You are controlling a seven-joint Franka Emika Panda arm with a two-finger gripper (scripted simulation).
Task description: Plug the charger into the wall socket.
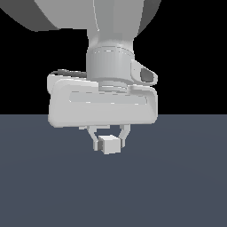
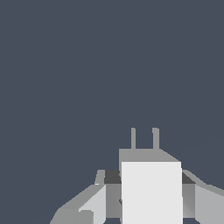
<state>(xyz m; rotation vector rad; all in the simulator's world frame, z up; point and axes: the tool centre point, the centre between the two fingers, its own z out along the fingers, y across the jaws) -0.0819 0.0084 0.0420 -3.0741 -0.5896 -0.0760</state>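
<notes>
Fingers [image 1: 123, 134] closed on charger [image 1: 109, 144], held above dark floor [image 1: 113, 195] mid-scene, two prongs [image 2: 144, 138] projecting forward; wall socket unseen; risk: prongs missing holes through blind approach, or block twisting in narrow grip.

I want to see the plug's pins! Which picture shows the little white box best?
The wrist view. There the small white box-shaped charger fills the foreground, with two thin grey prongs sticking out from it. The exterior view shows only a tiny white cube between the grey gripper fingers, prongs hidden.
</notes>
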